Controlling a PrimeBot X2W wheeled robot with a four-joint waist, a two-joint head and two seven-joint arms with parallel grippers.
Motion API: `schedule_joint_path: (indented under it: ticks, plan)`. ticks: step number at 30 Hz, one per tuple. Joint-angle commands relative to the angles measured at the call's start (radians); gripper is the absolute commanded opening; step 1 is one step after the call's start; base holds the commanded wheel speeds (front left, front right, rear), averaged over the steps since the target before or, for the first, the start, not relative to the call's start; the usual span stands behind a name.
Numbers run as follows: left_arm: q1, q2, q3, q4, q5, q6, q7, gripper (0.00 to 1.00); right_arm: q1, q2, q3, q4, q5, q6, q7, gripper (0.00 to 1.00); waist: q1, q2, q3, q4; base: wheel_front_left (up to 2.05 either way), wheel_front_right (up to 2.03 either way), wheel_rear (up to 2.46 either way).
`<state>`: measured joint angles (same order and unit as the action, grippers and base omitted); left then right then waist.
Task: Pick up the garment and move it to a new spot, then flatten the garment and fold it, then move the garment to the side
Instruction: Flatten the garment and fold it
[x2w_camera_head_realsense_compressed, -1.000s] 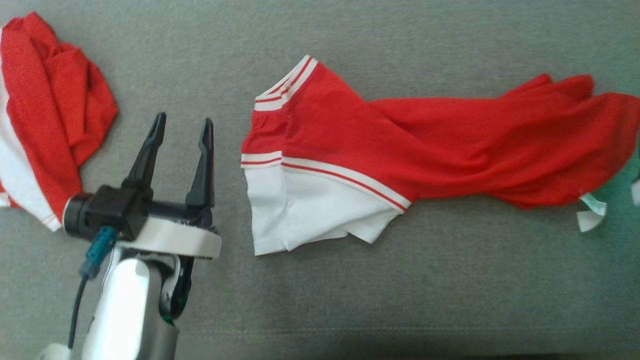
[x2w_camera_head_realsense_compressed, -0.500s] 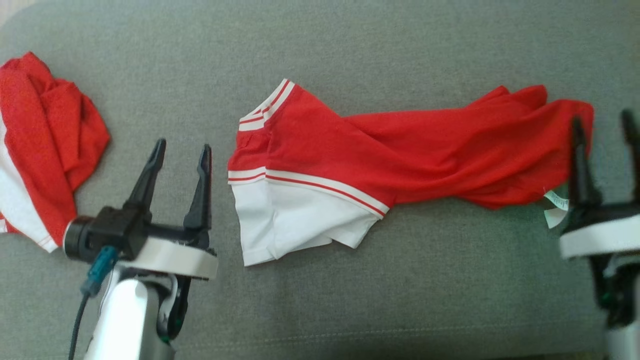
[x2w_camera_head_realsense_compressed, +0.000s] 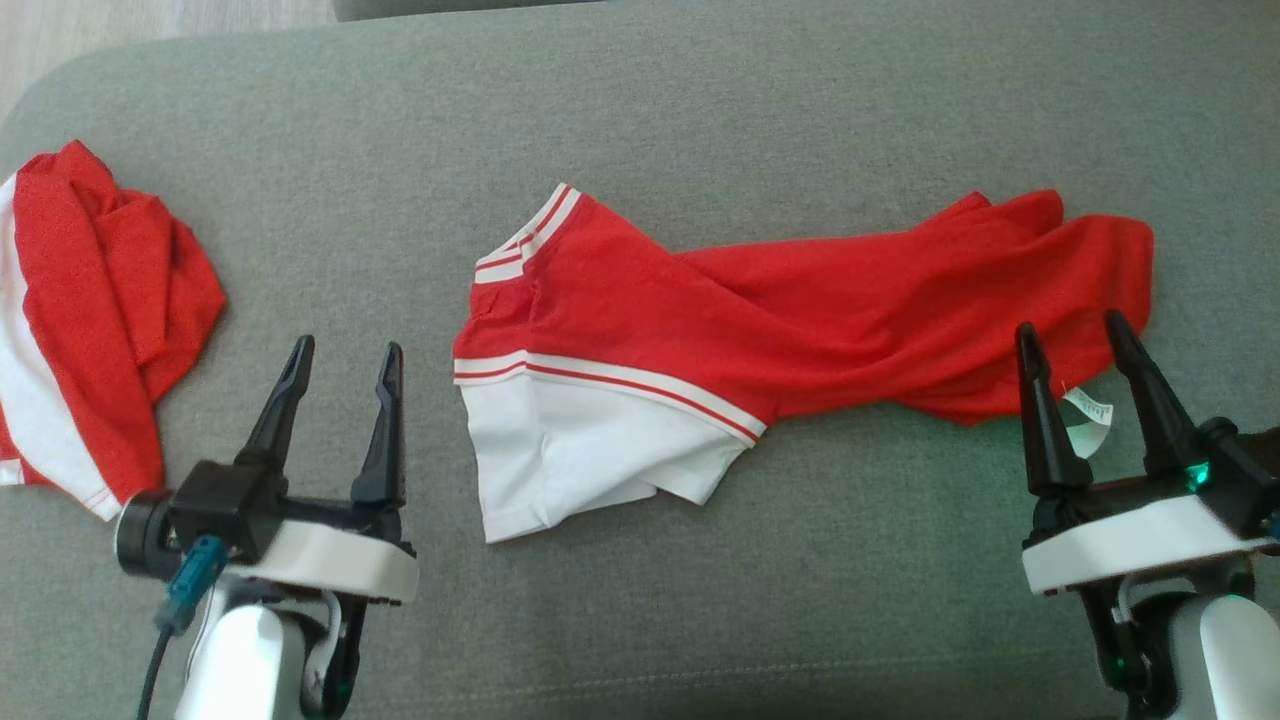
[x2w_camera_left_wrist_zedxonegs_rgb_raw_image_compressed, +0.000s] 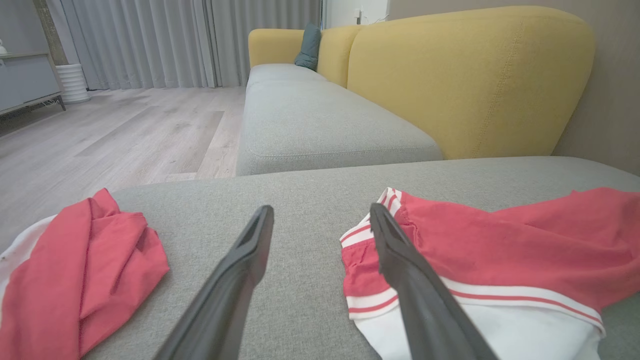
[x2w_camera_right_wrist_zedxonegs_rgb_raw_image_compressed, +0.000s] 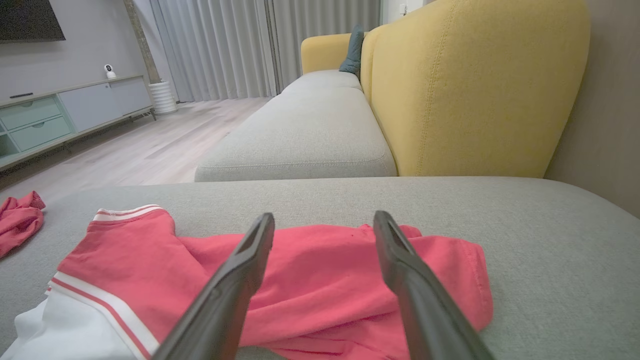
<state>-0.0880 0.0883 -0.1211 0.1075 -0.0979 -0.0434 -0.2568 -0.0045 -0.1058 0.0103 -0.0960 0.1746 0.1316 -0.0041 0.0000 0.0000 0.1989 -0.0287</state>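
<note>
Two tools are up, both empty, and you've plenty left to do. Your left tool (x2w_camera_head_realsense_compressed: 346, 345) stands with jaws spread wide at 8 o'clock in the head view, just off the white end of the garment (x2w_camera_head_realsense_compressed: 800, 310). Your right tool (x2w_camera_head_realsense_compressed: 1070, 322) is spread just as wide at 4 o'clock, tips over the red end beside the label (x2w_camera_head_realsense_compressed: 1088, 420). Whether those tips touch cloth, I can't tell.

The garment lies mid-seat (x2w_camera_head_realsense_compressed: 700, 120), bunched and twisted into one long strip. My read is that it may already be at its new spot, but flattening, folding and the shift to the side are all ahead of you.

Its long axis runs 9 to 3, tipped a touch toward 2 at the red end. The white, striped end points to 9 and the red hem to 3. A heap (x2w_camera_head_realsense_compressed: 90, 300) of red and white cloth lies well apart at 9 o'clock, near the seat's edge.
</note>
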Motion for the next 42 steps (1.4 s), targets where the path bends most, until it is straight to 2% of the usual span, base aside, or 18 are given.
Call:
schedule_joint_path:
  ticks: [1,21,25,32,41,42]
  plan:
    - [-0.021,0.018,0.031,-0.031,-0.001,0.007,-0.005,1.00,-0.009,-0.002,0.022,-0.032,-0.004,-0.001,-0.006,1.00,0.0000,0.0000,0.000,0.000,0.00,0.00,0.00]
    - [-0.039,0.029,-0.007,-0.025,0.003,0.009,-0.002,1.00,-0.015,-0.002,0.021,-0.033,0.007,-0.001,-0.002,1.00,0.0000,0.0000,0.004,0.007,0.00,0.00,0.00]
    - [-0.058,0.021,-0.057,-0.016,0.006,-0.014,0.037,1.00,-0.016,-0.002,0.020,-0.035,0.007,-0.001,-0.001,1.00,0.0000,0.0000,0.013,0.005,0.00,0.00,0.00]
    - [-0.114,-0.006,-0.149,0.058,-0.046,-0.054,0.168,1.00,-0.029,0.001,0.035,-0.037,0.010,-0.001,-0.002,1.00,0.0000,0.0000,0.040,-0.018,0.00,0.00,0.00]
    - [-0.190,-0.018,-0.163,0.185,-0.122,-0.066,0.262,1.00,-0.034,0.008,0.032,-0.033,0.018,-0.001,-0.008,1.00,0.0000,0.0000,0.067,-0.051,0.00,0.00,0.00]
    - [-0.195,-0.019,-0.166,0.194,-0.133,-0.068,0.269,0.60,-0.034,0.009,0.033,-0.032,0.018,-0.001,-0.009,1.00,0.0000,0.0000,0.067,-0.053,0.00,0.00,0.00]
